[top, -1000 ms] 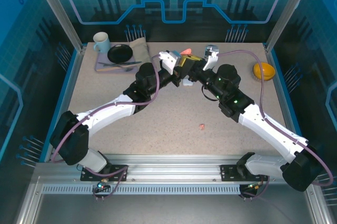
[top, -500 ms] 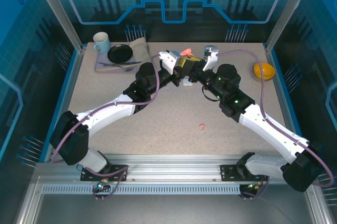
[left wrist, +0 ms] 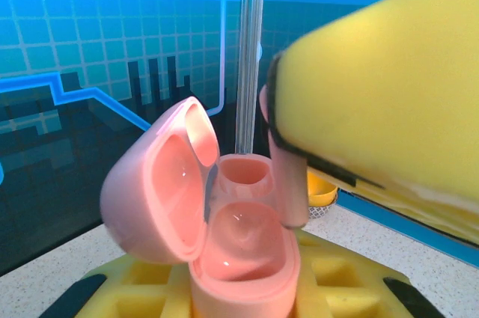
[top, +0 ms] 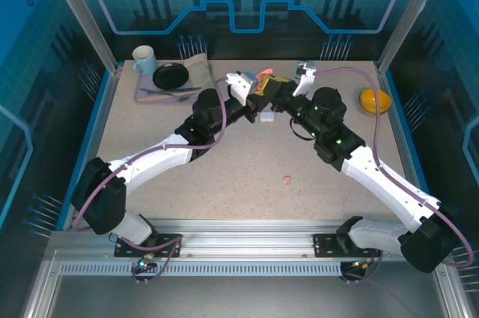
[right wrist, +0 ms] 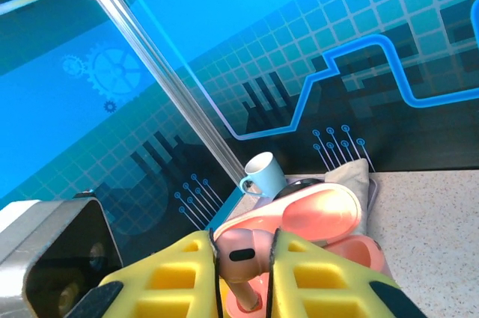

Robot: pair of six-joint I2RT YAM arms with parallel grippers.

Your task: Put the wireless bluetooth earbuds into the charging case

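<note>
My left gripper (left wrist: 243, 292) is shut on the base of a salmon-pink charging case (left wrist: 243, 247), whose lid (left wrist: 161, 183) hangs open to the left. My right gripper (right wrist: 245, 262) is shut on a pink earbud (right wrist: 241, 254). Its stem (left wrist: 288, 183) points down at the case's right rim. In the top view the two grippers meet at the back middle of the table, with the pink case (top: 263, 73) between them. A second pink earbud (top: 287, 179) lies alone on the table. A small white case (top: 267, 116) sits below the grippers.
At the back left stand a pale blue mug (top: 144, 60), a black bowl (top: 171, 75) and a folded cloth (top: 197, 69) on a tray. A yellow object (top: 374, 99) lies at the right edge. Blue printed walls close in the table.
My right arm has shifted slightly back and to the right, bringing the earbud over the open case. The left arm holds still.
</note>
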